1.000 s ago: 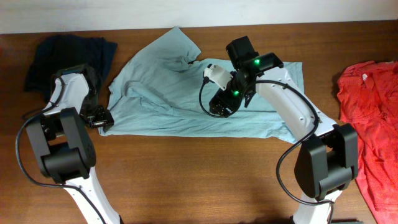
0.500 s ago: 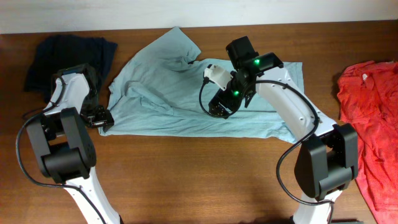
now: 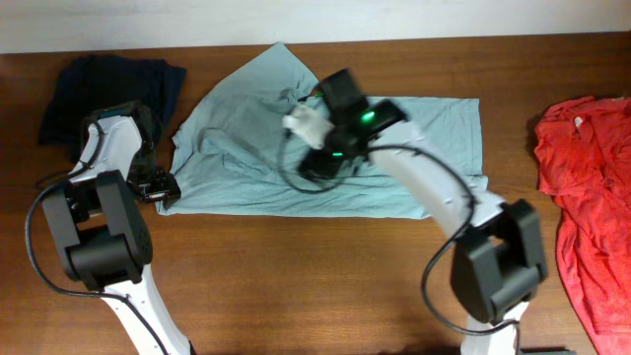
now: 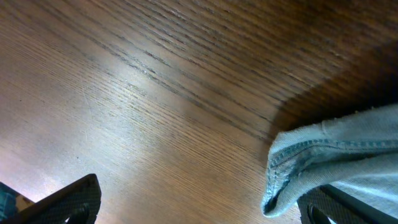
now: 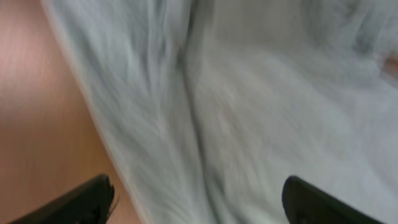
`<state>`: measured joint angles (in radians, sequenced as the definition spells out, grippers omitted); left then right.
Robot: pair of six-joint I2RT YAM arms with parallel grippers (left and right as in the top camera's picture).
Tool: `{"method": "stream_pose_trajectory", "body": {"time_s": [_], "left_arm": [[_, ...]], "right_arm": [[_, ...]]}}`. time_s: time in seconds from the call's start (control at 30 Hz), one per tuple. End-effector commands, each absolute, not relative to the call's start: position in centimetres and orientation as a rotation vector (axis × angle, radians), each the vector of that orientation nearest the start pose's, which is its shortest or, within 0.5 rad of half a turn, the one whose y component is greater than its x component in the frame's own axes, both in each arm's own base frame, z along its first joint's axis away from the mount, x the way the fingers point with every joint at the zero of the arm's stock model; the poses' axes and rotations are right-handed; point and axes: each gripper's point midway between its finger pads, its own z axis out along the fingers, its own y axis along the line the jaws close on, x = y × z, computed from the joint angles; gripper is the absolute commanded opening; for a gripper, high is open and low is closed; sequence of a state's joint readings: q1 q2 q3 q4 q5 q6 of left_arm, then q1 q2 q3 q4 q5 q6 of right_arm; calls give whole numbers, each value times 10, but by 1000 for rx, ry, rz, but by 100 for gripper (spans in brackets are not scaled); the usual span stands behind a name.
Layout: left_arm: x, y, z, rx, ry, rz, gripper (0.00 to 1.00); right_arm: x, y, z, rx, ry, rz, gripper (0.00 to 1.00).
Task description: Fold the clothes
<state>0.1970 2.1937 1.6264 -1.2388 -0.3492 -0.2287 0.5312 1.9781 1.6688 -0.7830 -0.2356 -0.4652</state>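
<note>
Lying mid-table: pale grey-teal T-shirt [image 3: 246,148], spread wide and rumpled on the wooden table [image 3: 296,276].
Left gripper [image 3: 161,187]: fingers apart at the T-shirt's near corner, hem just beside one finger.
Right gripper [image 3: 317,165]: fingers apart above the T-shirt's middle; wrist view blurred.
Red shirt [image 3: 592,197]: right edge of table.
Dark navy garment [image 3: 108,84]: far left corner.

A brown wood-grain table [image 3: 296,281] borders a pale strip [image 3: 444,18] along its far edge.
</note>
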Motion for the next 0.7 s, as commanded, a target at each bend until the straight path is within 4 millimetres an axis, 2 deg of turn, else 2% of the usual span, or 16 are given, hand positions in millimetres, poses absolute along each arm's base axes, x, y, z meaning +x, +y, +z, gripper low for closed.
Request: {"method": "stream_pose_trajectory", "body": {"time_s": [0.0,0.07,0.13,0.2,0.3,0.33,0.5,0.67], "left_arm": [[334,132,11,-636,3272,631,100],[334,132,11,-636,3272,631,99],[334,132,11,-634,3273,631,99],[334,132,11,-636,3272,631,99],[334,132,11,-636,3272,631,100],[334,132,11,-636,3272,631,99],[334,132,11,-636,3272,631,99],[334,132,11,-635,3272,631,99]], "right_arm": [[415,311,116,-1114,2333,251,89],[424,333,118,-1074,2273,286,86],[431,352,116,-1037,2227,320,77],[438,366,108,-1027,2188,336,64],[452,384,88,-1015,2130,352,32],[456,389,81,-1012,2113,357,28],[465,409,50,-1010,2059,379,17],[447,423,41,-1030,2091,419,9]]}}
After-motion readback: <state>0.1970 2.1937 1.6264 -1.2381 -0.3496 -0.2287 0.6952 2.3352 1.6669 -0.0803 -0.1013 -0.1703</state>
